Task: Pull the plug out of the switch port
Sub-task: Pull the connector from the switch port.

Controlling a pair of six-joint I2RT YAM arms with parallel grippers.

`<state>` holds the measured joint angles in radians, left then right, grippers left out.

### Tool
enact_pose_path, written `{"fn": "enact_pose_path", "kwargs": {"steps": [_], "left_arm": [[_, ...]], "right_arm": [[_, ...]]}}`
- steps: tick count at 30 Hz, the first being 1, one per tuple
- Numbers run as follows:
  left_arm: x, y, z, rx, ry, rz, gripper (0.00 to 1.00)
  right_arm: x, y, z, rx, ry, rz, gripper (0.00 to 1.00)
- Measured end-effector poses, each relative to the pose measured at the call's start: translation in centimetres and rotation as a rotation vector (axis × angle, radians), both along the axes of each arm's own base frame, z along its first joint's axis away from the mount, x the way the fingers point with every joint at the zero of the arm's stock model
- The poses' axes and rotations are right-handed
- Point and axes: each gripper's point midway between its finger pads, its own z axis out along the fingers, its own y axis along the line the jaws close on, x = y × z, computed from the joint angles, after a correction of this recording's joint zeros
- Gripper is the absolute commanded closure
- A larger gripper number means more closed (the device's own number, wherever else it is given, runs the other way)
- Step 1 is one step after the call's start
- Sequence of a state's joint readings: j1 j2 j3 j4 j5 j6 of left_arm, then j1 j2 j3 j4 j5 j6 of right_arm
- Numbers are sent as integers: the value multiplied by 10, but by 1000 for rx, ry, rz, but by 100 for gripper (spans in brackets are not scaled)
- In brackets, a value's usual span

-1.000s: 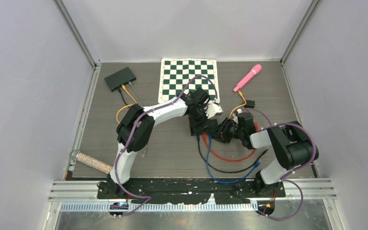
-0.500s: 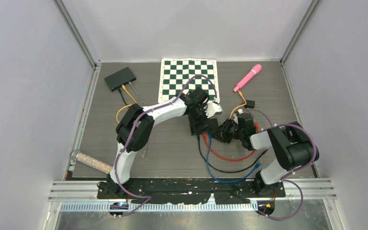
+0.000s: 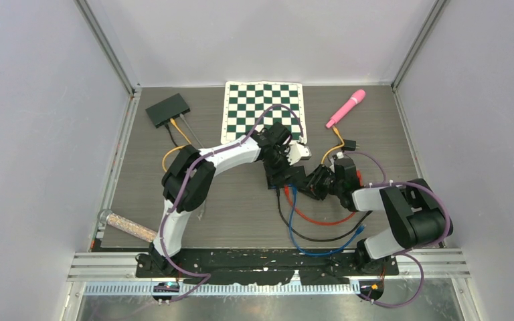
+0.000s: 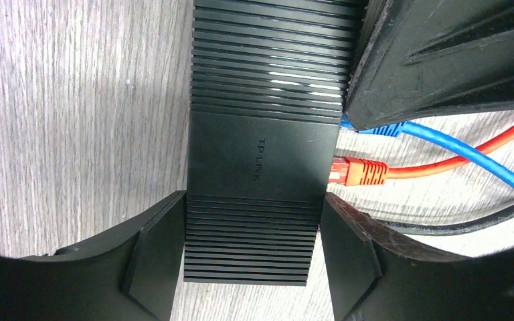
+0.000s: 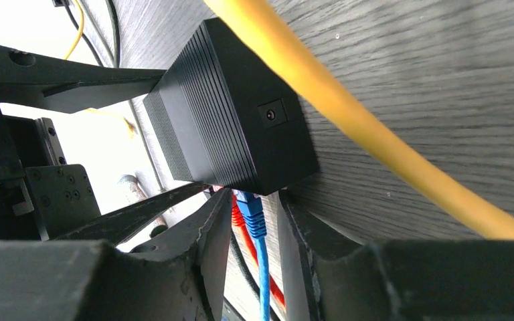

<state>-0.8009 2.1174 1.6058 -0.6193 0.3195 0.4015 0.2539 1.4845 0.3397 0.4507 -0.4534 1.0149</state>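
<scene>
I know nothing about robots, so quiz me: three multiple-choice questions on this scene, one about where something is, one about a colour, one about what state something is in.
1. Where does the chessboard mat lie?
A) far back, in the middle
B) at the near edge, on the left
C) hanging off the right side

2. What colour is the plug between the right gripper fingers?
A) green
B) blue
C) white

3. What is the left gripper doing?
A) hanging open in the air
B) gripping a cup
C) clamping the switch from both sides

Answers:
1 A: the top view shows it at the far side.
2 B: the right wrist view shows blue.
3 C: the left wrist view shows a finger against each side.
</scene>
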Motion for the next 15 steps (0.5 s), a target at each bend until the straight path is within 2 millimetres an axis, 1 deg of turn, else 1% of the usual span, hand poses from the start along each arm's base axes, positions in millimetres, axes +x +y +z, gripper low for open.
{"fn": "enact_pose_path", "kwargs": {"steps": [6, 11, 15], "left_arm": [[-1, 1, 0, 0, 9, -4, 67], [-4, 3, 1, 4, 24, -7, 67], [-4, 5, 1, 5, 35, -4, 67]], "right_arm": [[-1, 2, -1, 16, -24, 17, 64], [-4, 4, -1, 43, -51, 30, 61], [-3, 7, 0, 62, -53, 36, 60]]}}
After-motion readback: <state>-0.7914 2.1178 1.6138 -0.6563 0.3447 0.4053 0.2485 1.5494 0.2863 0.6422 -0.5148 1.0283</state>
